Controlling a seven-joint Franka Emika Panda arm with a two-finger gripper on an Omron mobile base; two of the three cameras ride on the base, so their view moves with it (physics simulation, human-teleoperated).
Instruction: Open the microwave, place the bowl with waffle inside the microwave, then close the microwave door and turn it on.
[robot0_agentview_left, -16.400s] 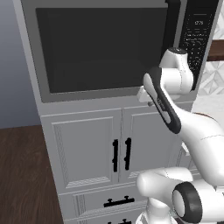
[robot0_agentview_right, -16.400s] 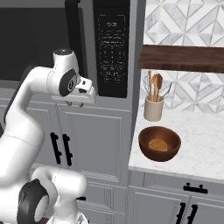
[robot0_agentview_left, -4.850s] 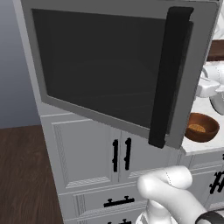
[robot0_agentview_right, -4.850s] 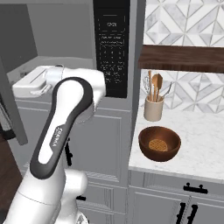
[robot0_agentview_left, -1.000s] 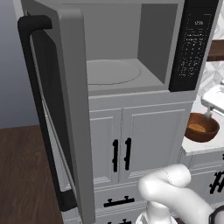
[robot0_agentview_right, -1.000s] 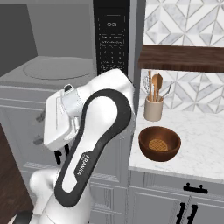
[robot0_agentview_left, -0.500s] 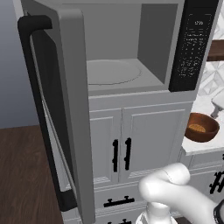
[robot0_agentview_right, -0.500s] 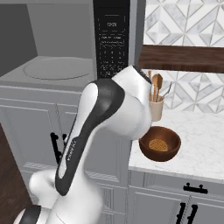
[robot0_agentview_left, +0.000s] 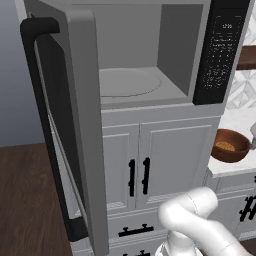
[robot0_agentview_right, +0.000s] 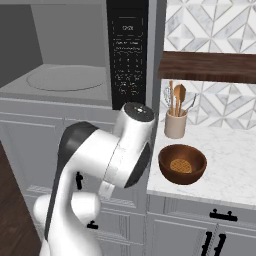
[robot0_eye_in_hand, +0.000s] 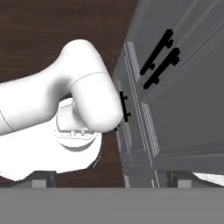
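Microwave door (robot0_agentview_left: 75, 125) swung fully out to the left, standing edge-on near the base and walling off that side. Cavity of the microwave (robot0_agentview_left: 150, 65) open from the front, bare round turntable (robot0_agentview_left: 129, 82) inside, black keypad panel (robot0_agentview_right: 128, 55) bounding it on the right. On the right counter (robot0_agentview_right: 235, 170), open air above the bowl (robot0_agentview_right: 182, 163); utensil crock (robot0_agentview_right: 175, 124) just behind, dark wooden shelf (robot0_agentview_right: 207, 66) overhead limiting height.

Both base views face forward from left and right, sharing the microwave (robot0_agentview_left: 150, 75) cavity and bowl (robot0_agentview_right: 182, 164); hand view looks down at cabinet doors (robot0_eye_in_hand: 183, 100), close.
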